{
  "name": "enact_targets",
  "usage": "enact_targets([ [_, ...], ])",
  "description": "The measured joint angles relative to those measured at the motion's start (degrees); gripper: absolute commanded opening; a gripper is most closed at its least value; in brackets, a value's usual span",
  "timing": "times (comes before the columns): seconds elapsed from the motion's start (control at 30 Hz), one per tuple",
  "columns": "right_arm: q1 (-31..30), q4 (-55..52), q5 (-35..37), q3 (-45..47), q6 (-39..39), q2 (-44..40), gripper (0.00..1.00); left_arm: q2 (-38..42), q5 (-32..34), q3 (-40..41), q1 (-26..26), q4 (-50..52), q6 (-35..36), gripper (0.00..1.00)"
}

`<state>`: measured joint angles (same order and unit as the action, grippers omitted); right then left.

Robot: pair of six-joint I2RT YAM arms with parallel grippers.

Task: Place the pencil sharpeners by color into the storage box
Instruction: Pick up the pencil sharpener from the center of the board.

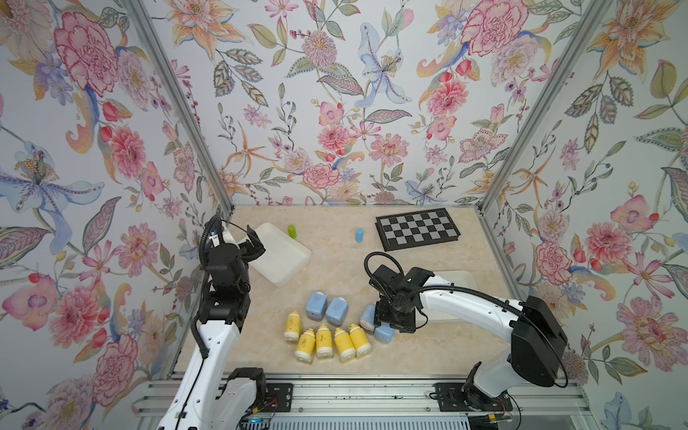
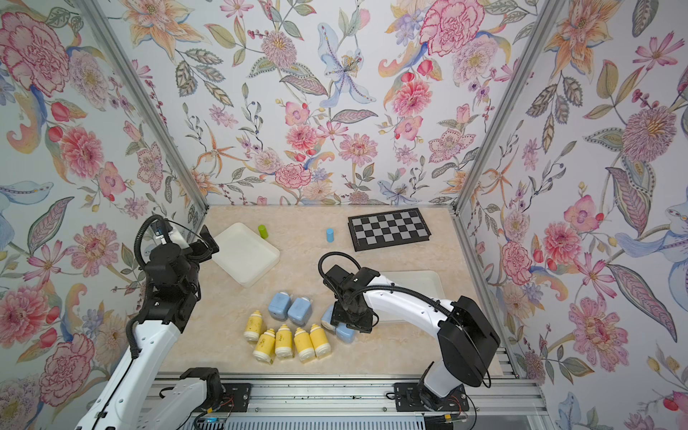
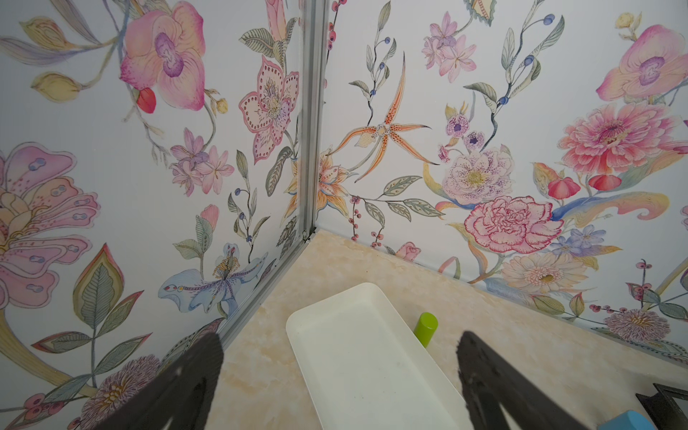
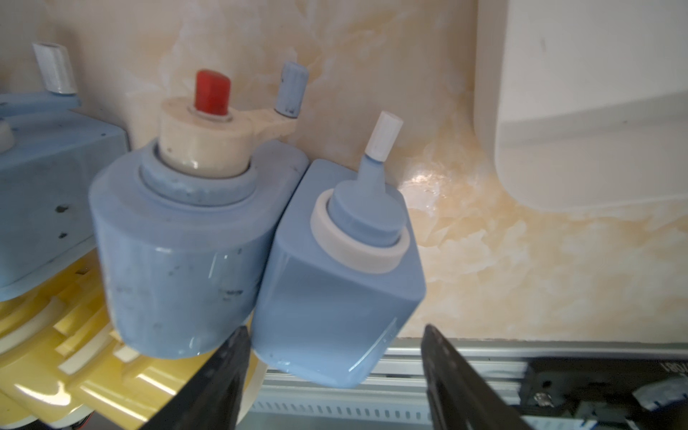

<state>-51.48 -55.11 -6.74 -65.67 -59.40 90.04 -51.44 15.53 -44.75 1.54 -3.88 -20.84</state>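
Several yellow pencil sharpeners [image 1: 324, 340] lie in a row near the table's front, with two pale-blue ones [image 1: 327, 309] just behind them. Two more blue ones [image 1: 368, 316] sit to the right, under my right gripper [image 1: 391, 322]. In the right wrist view its jaws [image 4: 334, 327] stand open on either side of a squarish blue sharpener [image 4: 335, 275]; a gap shows at one finger. A rounded blue one [image 4: 178, 268] leans against it. My left gripper [image 1: 257, 242] hangs open and empty above the white storage box [image 1: 294, 260], also seen in the left wrist view [image 3: 372, 353].
A second white tray [image 1: 463, 279] lies partly under the right arm. A green cylinder [image 1: 292, 231], a blue cylinder [image 1: 359, 235] and a checkerboard [image 1: 417, 228] stand at the back. Floral walls close three sides; an aluminium rail [image 1: 353, 398] runs along the front.
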Motion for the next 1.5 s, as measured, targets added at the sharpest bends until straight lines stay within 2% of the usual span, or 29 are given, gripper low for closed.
enact_targets([
  [0.47,1.0,1.2,-0.8,0.8,1.3,0.7,0.66,0.0,0.0,0.2,0.0,0.0,0.0,0.99],
  [0.73,2.4,1.2,-1.9,3.0,3.6,0.7,0.65,0.0,0.0,0.3,0.0,0.1,0.0,1.0],
  [1.2,3.4,0.7,-2.7,3.0,8.6,0.9,0.38,0.0,0.9,0.4,0.6,0.3,0.0,1.0],
  [1.5,4.0,-2.1,-2.7,1.9,13.6,1.4,0.33,0.0,1.7,0.5,0.7,0.5,0.0,0.99],
])
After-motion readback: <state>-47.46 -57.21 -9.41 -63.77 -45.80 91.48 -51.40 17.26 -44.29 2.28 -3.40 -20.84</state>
